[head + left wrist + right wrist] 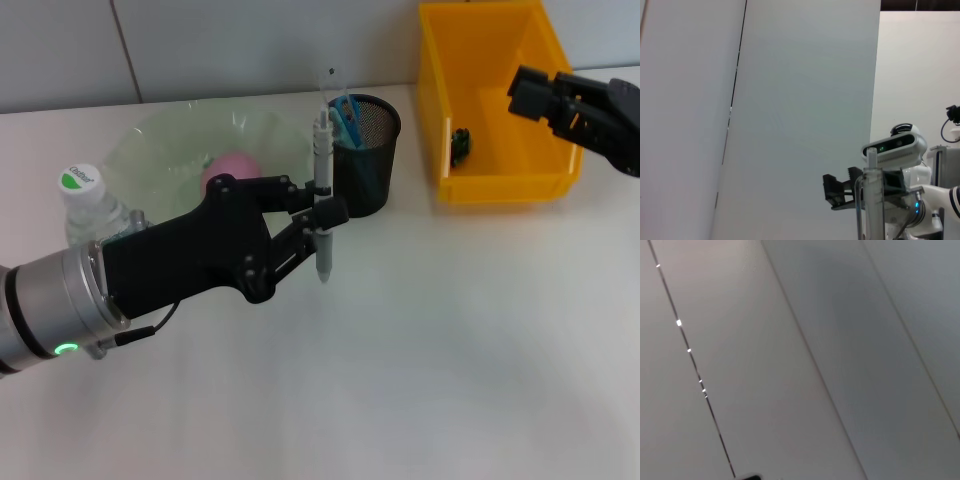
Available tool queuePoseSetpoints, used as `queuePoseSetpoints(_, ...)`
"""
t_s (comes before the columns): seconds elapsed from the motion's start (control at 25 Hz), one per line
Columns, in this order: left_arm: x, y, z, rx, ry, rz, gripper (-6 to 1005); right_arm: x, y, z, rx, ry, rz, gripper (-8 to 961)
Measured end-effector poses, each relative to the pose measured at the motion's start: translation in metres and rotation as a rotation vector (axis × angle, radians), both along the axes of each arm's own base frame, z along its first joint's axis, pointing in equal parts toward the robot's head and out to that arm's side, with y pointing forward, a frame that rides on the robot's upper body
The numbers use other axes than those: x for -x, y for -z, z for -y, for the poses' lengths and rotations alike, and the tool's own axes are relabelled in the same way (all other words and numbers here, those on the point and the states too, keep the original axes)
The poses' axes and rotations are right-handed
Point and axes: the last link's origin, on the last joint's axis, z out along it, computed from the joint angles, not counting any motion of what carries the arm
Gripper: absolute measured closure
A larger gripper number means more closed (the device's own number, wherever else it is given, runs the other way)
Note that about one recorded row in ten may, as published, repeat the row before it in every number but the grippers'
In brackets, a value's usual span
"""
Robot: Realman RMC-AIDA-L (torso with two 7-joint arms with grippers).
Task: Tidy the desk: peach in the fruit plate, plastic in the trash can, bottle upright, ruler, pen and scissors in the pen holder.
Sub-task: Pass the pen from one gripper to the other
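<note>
My left gripper (322, 203) is shut on a grey-white pen (321, 150), held upright well above the table and close beside the black mesh pen holder (368, 160). Blue-handled scissors (347, 115) and a clear ruler (331, 88) stand in the holder. A pink peach (232, 170) lies in the green translucent fruit plate (180, 140). The bottle (88, 200) stands upright at the left. My right gripper (535, 92) hovers over the yellow trash can (500, 185), which holds a small dark item (460, 146). The left wrist view shows the pen (873, 195) against the wall.
The white table (450, 350) stretches open toward the front and right. The plate lies right behind my left arm, with the bottle at its elbow side. The back wall runs behind the bin and the plate.
</note>
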Motion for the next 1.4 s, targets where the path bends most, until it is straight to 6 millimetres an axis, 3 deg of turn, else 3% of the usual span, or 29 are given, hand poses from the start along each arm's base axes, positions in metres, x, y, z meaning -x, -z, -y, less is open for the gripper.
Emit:
queuePoseSetpoints(0.16, 0.001, 0.003, 0.002, 0.004, 0.002, -0.013, 844, 0.002, 0.000, 0.004, 0.017, -0.037, 0.031, 656)
queuePoseSetpoints(0.6, -0.004, 0.015, 0.003, 0.038, 0.021, -0.057, 844, 0.021, 0.015, 0.004, 0.024, -0.164, 0.098, 477)
queuePoseSetpoints(0.8, -0.008, 0.017, 0.004, 0.046, 0.030, -0.049, 844, 0.031, 0.021, -0.001, 0.042, -0.206, 0.119, 311)
queuePoseSetpoints(1.4, -0.015, 0.022, 0.004, 0.077, 0.057, -0.058, 845, 0.054, 0.049, -0.009, 0.098, -0.290, 0.171, 317)
